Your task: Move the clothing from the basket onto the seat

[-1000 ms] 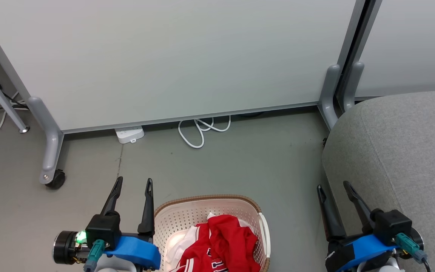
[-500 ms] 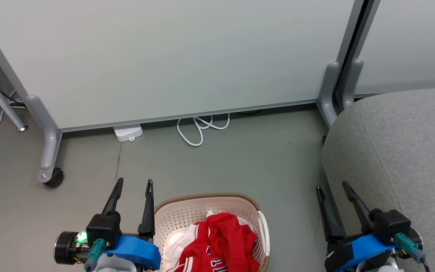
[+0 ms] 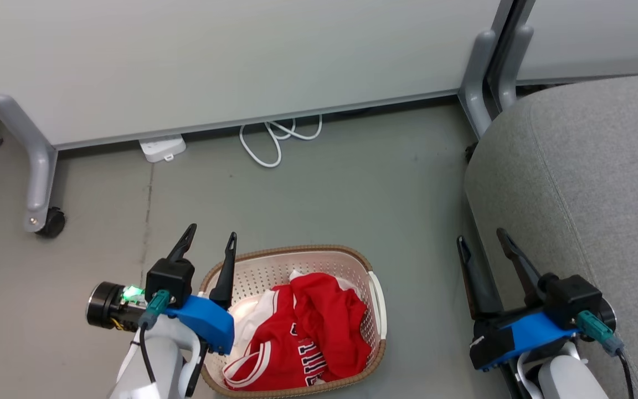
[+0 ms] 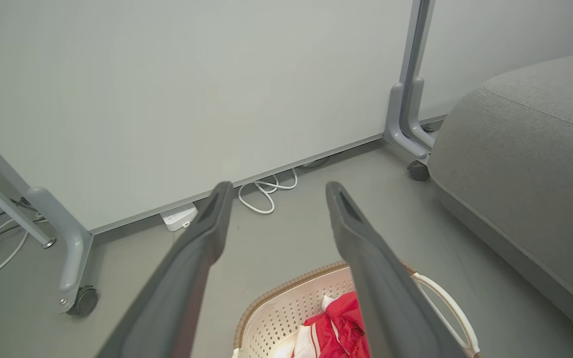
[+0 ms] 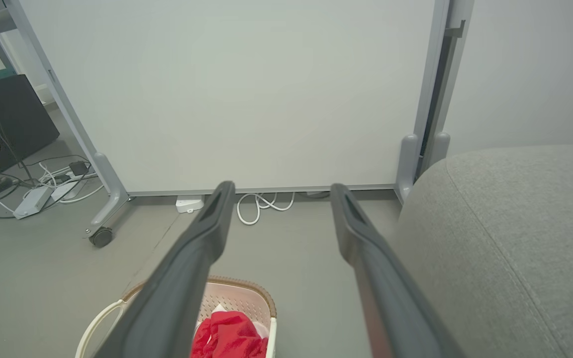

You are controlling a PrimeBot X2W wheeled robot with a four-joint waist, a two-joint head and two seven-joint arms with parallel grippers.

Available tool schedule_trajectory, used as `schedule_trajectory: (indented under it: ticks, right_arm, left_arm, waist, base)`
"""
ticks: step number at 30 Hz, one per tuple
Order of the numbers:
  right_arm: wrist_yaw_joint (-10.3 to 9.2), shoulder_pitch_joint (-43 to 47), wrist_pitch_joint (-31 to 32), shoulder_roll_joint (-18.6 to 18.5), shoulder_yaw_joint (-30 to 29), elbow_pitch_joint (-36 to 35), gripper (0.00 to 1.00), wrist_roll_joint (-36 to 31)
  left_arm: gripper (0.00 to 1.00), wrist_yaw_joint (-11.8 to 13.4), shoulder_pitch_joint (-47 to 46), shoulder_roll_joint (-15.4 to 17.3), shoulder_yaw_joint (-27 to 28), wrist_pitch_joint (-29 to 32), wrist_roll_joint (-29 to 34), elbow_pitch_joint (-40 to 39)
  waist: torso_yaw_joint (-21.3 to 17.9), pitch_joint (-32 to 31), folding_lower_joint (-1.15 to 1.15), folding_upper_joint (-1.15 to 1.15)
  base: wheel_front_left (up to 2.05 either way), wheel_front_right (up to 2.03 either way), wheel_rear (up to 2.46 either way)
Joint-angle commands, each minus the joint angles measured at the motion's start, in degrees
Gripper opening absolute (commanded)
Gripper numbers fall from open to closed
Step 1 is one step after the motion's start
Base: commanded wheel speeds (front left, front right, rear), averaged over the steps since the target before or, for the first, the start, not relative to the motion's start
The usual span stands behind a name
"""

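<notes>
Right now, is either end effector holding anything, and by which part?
Nothing is held. The left end effector and right end effector are open, empty; red fabric clothing lies in the cream perforated plastic basket.

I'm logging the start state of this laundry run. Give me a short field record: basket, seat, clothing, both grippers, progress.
basket: oval, cream-white perforated plastic, brown woven-look rim; stands on the grey floor
seat: large grey fabric-upholstered cushion, right of the basket, apart from it
clothing: red fabric garments, one with white stripes and dark lettering; heaped inside the basket
left gripper: open, holding nothing, at the basket's left rim
right gripper: open, holding nothing, beside the seat's edge
progress: no garment lifted yet
</notes>
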Motion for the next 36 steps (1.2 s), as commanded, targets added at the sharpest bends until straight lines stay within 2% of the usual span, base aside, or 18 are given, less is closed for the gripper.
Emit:
schedule_trajectory:
  ticks: [1, 9, 20, 24, 25, 31, 36]
  right_arm:
    - [0.03, -1.36, -0.30, -0.28, -0.09, -0.29, 1.00, -0.36]
    - [0.03, -5.60, -0.29, -0.27, 0.28, -1.22, 1.00, -0.38]
    - [0.03, -11.42, -0.27, -0.24, 1.01, -2.99, 1.00, -0.68]
    - [0.03, -13.35, -0.27, -0.25, 1.30, -3.68, 1.00, -0.57]
    - [0.03, -14.40, -0.27, -0.25, 1.48, -4.04, 1.00, -0.55]
    - [0.03, -17.19, -0.28, -0.25, 1.91, -4.80, 1.00, -0.97]
    - [0.03, -18.75, -0.27, -0.24, 1.74, -5.53, 1.00, -1.31]
  left_arm:
    - [1.00, -0.41, -2.18, 0.35, -0.53, -0.29, 0.19, 1.65]
    - [1.00, -1.29, -10.76, 2.07, -6.85, -0.30, 0.82, 15.48]
    - [1.00, -1.25, -20.33, 3.06, -21.54, 0.78, -4.27, 30.29]
    - [1.00, -1.25, -22.58, 3.30, -25.93, 1.78, -5.49, 32.71]
    - [1.00, -1.26, -23.88, 3.43, -28.97, 2.40, -6.29, 33.89]
    - [1.00, -1.25, -26.98, 4.54, -37.12, 5.18, -9.61, 35.84]
    - [1.00, -1.24, -29.38, 5.91, -40.96, 7.87, -13.74, 36.58]
  waist:
    - [-1.12, 2.51, 0.00, 0.00]
    - [-3.45, 9.16, 0.00, 0.00]
    - [-5.63, 19.27, 0.00, 0.00]
    - [-6.10, 22.15, 0.00, 0.00]
    - [-6.34, 24.14, 0.00, 0.00]
    - [-6.98, 29.37, 0.00, 0.00]
    - [-7.46, 33.14, 0.00, 0.00]
  base:
    - [0.00, 0.00, 0.00]
    - [0.00, 0.00, 0.00]
    - [0.00, 0.00, 0.00]
    - [0.00, 0.00, 0.00]
    - [0.00, 0.00, 0.00]
    - [0.00, 0.00, 0.00]
    - [0.00, 0.00, 0.00]
